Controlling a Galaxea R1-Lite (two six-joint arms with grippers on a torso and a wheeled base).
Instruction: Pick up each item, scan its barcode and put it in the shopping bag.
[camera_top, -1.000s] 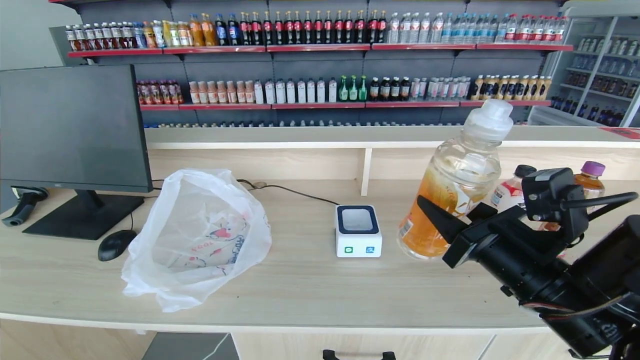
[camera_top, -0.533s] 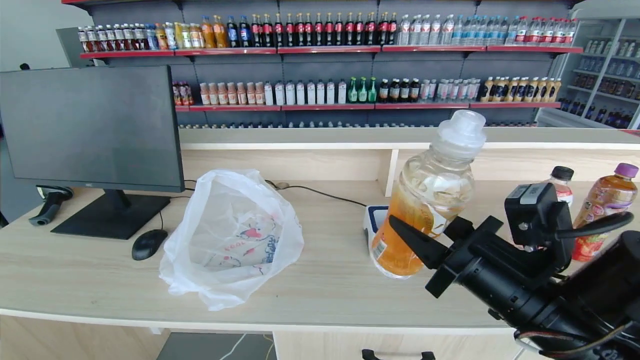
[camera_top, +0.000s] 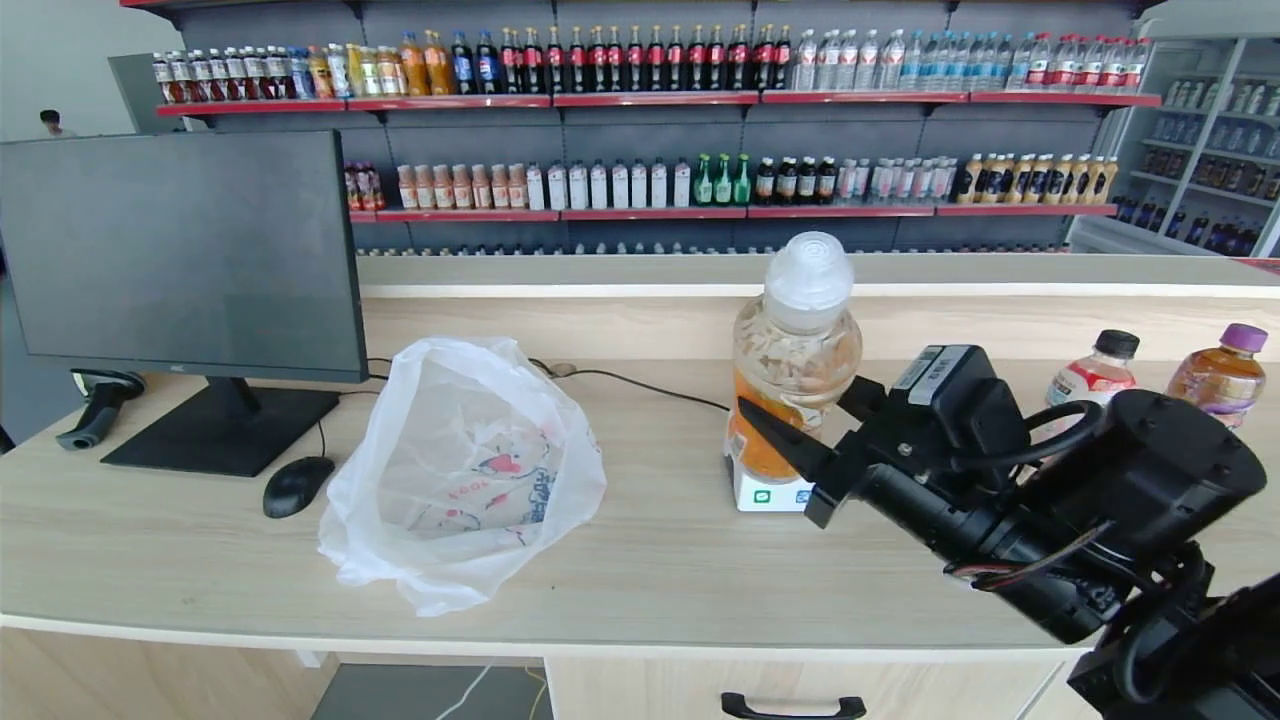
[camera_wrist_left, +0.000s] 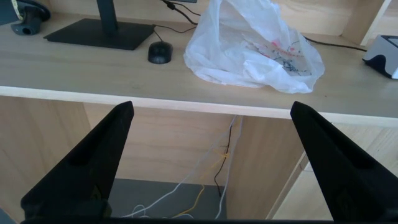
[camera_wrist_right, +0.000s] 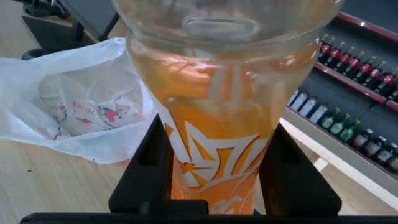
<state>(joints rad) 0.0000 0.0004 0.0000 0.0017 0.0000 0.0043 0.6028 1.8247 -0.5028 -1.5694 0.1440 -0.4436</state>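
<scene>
My right gripper is shut on an orange drink bottle with a white cap, held upright right over the white barcode scanner at the counter's middle. In the right wrist view the bottle sits between the black fingers. The white plastic shopping bag lies open-mouthed on the counter to the scanner's left, also seen as the bag. My left gripper hangs open below the counter's front edge, nothing between its fingers. Two more bottles, a black-capped one and a purple-capped one, stand at the right.
A monitor on its stand, a black mouse and a handheld scanner occupy the counter's left. A raised ledge runs behind the counter, with drink shelves beyond. Cables hang under the counter.
The right gripper carried the bottle leftward from beside the scanner to above it, turning it more upright. The head camera shifted between the oldest frame and the later ones.
</scene>
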